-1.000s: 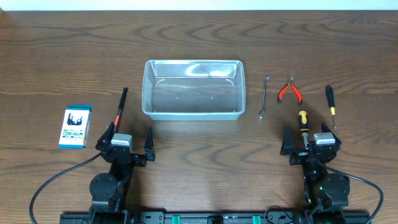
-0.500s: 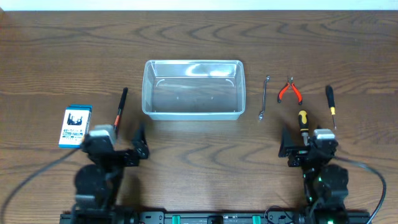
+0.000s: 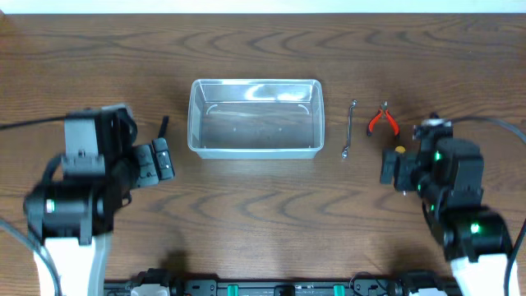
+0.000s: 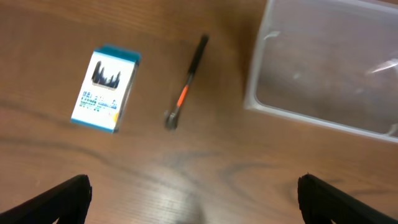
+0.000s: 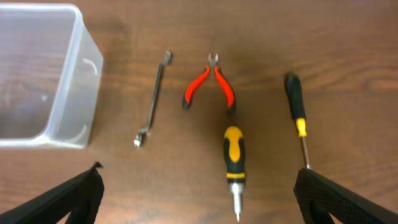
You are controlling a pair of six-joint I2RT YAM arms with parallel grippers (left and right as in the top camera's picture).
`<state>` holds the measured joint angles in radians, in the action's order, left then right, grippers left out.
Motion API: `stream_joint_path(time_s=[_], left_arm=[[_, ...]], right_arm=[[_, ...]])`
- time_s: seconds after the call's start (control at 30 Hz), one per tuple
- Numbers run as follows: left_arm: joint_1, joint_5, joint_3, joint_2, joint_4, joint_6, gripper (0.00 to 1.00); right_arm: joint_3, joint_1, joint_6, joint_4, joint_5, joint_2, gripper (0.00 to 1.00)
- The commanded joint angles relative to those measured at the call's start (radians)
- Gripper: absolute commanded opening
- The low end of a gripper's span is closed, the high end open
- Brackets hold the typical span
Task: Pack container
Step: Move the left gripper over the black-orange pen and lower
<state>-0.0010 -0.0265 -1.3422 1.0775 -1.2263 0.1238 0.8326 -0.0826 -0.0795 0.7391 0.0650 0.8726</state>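
The clear container sits at the middle of the worktop, toward its far side, and I see only its bare floor through the plastic. To its right lie four tools, all apart from one another: one wrench, one pair of red-handled pliers and two screwdrivers, a yellow-and-black one and a black one. To its left lie one slim black-and-orange tool and one blue-and-white card box. My left hand and right hand both stand wide open, gripping nothing.
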Motion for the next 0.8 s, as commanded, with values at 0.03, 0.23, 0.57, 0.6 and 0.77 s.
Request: stream_joint_path(time_s=[0.03, 0.23, 0.57, 0.6, 0.77], left_arm=[[0.035, -0.017, -0.023, 0.09, -0.034, -0.077, 0.98], [0.099, -0.015, -0.022, 0.22, 0.014, -0.245, 0.98], [0.208, 0.019, -0.022, 0.504, 0.117, -0.428, 0.98], [0.208, 0.019, -0.021, 0.531, 0.122, -0.449, 0.98], [0.201, 0.019, -0.021, 0.635, 0.122, -0.495, 0.98]], right_arm=[[0.145, 0.005, -0.006, 0.075, 0.012, 0.101, 0.99], [0.225, 0.005, -0.005, 0.126, -0.017, 0.154, 0.99], [0.225, 0.005, -0.005, 0.141, -0.016, 0.154, 0.99], [0.225, 0.005, -0.005, 0.141, -0.016, 0.154, 0.99], [0.225, 0.005, -0.005, 0.141, -0.016, 0.154, 0.99]])
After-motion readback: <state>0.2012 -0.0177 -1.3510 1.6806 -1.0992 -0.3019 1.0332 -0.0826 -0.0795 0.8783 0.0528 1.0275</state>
